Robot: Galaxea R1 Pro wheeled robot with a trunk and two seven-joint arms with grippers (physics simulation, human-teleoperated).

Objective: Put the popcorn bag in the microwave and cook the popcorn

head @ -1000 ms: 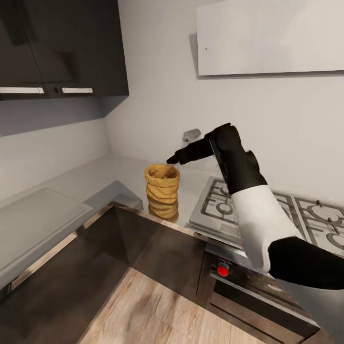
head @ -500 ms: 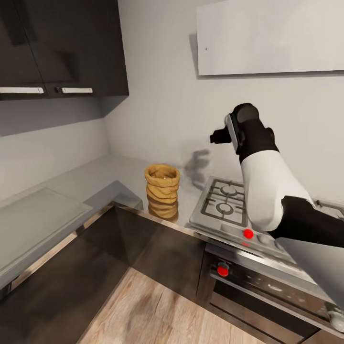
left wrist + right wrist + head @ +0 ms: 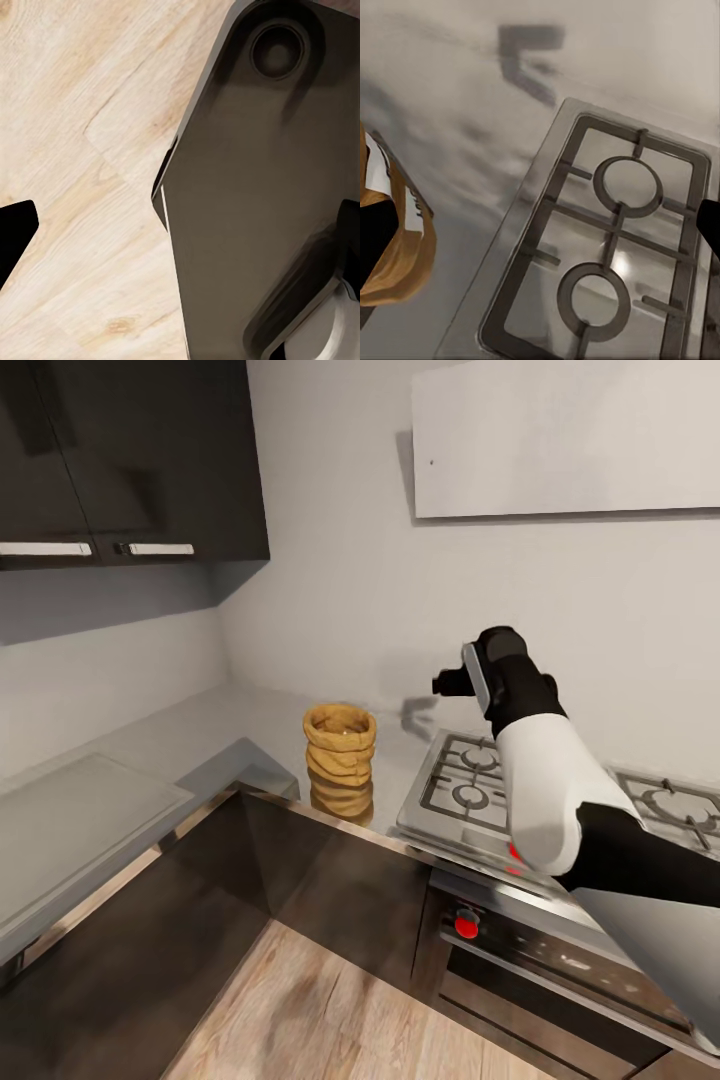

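Tan-brown wrinkled burlap popcorn bag [image 3: 340,759] sits upright mid-frame on the glossy grey countertop [image 3: 240,722], just left of the steel gas hob [image 3: 470,790]; right gripper [image 3: 443,682] hangs above-right of it, jaws spread, nothing held; left gripper state unclear.

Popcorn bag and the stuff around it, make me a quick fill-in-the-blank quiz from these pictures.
1. The popcorn bag stands upright on the ____.
2. To the bag's right in the head view lies the gas ____, its grates bare.
3. The right gripper hangs in the air ____ the bag, not touching it.
4. The knob on the oven front is coloured ____.

Missing words: countertop; hob; beside; red
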